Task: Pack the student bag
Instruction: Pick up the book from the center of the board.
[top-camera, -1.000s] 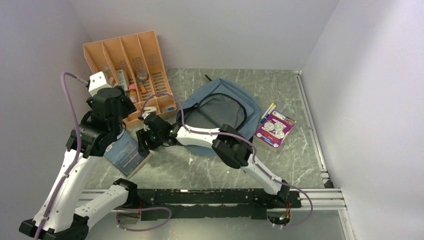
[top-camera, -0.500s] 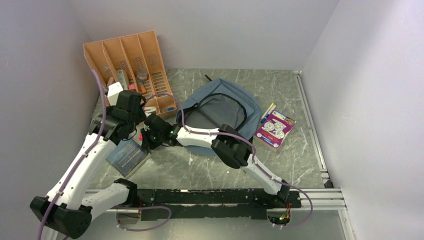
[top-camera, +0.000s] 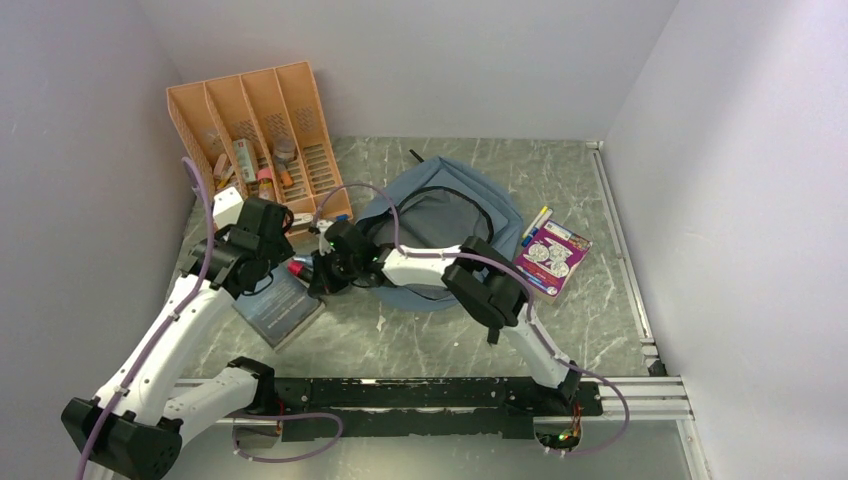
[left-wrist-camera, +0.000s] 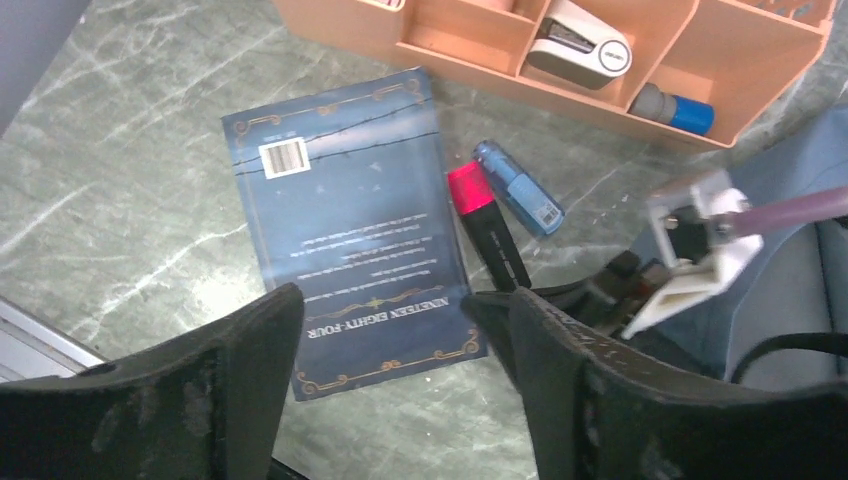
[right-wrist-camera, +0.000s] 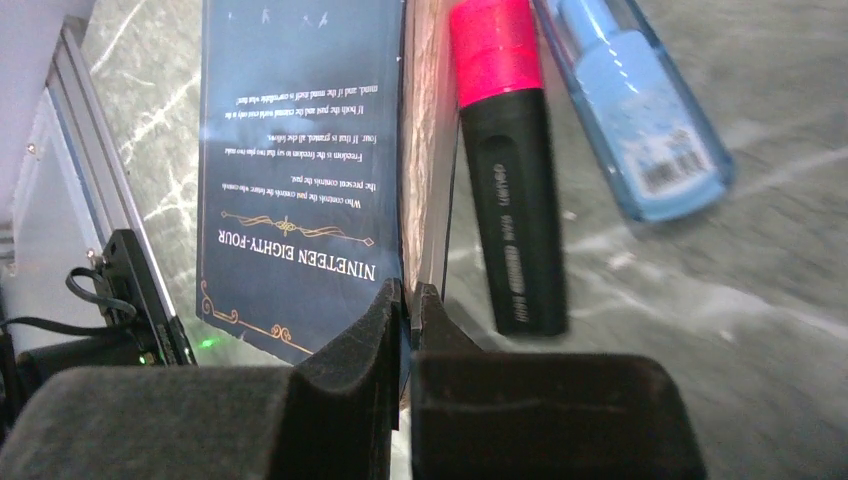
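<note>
The left end effector (left-wrist-camera: 400, 320) hangs wide open, pointing down; the right end effector (right-wrist-camera: 408, 300), stretched leftward, pinches the edge of a dark blue paperback (right-wrist-camera: 300, 150).

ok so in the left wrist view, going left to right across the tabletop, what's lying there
dark blue book → pink-capped black highlighter → light blue tube → student bag
</note>
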